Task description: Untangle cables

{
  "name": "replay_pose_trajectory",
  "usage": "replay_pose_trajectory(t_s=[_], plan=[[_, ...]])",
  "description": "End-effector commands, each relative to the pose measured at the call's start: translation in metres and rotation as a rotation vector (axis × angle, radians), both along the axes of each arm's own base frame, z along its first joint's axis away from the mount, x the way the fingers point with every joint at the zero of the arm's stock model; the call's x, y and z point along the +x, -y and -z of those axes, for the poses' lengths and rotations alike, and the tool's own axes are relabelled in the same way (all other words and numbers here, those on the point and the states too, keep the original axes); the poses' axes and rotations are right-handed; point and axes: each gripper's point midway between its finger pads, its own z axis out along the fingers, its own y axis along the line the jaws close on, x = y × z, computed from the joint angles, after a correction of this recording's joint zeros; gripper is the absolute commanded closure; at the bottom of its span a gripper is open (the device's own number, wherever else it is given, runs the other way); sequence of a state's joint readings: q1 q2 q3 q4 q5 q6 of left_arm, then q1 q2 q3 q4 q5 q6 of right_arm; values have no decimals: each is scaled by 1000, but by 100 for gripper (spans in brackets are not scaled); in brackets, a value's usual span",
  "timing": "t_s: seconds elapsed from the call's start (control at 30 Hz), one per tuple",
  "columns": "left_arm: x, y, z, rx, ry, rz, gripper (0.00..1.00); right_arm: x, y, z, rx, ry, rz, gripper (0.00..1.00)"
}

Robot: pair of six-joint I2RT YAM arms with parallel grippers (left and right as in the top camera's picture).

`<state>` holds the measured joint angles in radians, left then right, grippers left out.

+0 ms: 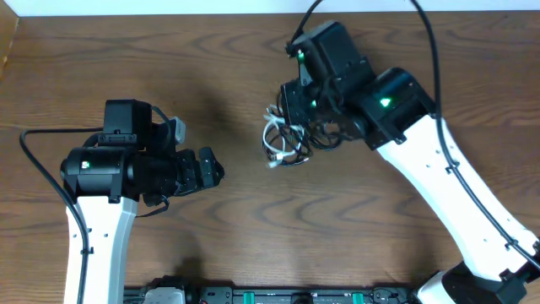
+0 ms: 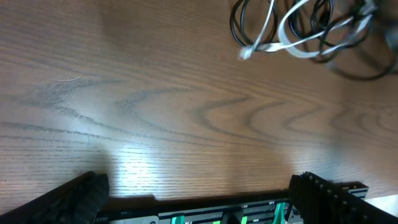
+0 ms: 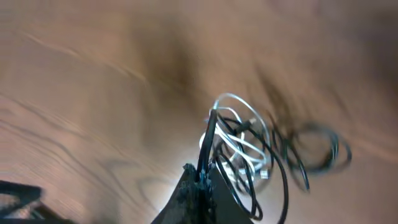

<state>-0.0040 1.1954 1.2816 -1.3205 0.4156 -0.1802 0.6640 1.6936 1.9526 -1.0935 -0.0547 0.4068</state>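
Note:
The cables (image 1: 285, 143) hang in one tangle from my right gripper, above the table's middle, black loops wound with one white cord (image 1: 272, 139). My right gripper (image 1: 294, 118) hovers right over the tangle. In the right wrist view it (image 3: 202, 179) is shut on a black cable (image 3: 208, 140) that rises from the tangle, with the white cord (image 3: 245, 127) and more black loops (image 3: 314, 152) trailing beyond. My left gripper (image 1: 211, 169) stands open to the left of the tangle, apart from it. In the left wrist view its fingers (image 2: 74, 199) are spread wide over bare wood, with the cables (image 2: 305, 31) at the top right.
The wooden table (image 1: 253, 228) stretches beneath the tangle. A black equipment rail (image 1: 278, 295) with green parts runs along the front edge. The right arm's thick black cable (image 1: 434, 51) arcs above the table at the back right.

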Motion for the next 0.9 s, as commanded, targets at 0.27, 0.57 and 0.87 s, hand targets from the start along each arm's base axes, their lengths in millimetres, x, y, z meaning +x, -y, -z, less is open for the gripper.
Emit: replay_pose_trajectory(t_s=[0.27,0.57,0.87], plan=[[4,0,-7,7,23,5,2,-29,29,-107,115,214,-18,99],[4,0,-7,7,24,5,2,-14,-11,-1,22,-45,-103,99],[4,0,-7,7,24,5,2,-17,0,-140,276,270,-150,99]])
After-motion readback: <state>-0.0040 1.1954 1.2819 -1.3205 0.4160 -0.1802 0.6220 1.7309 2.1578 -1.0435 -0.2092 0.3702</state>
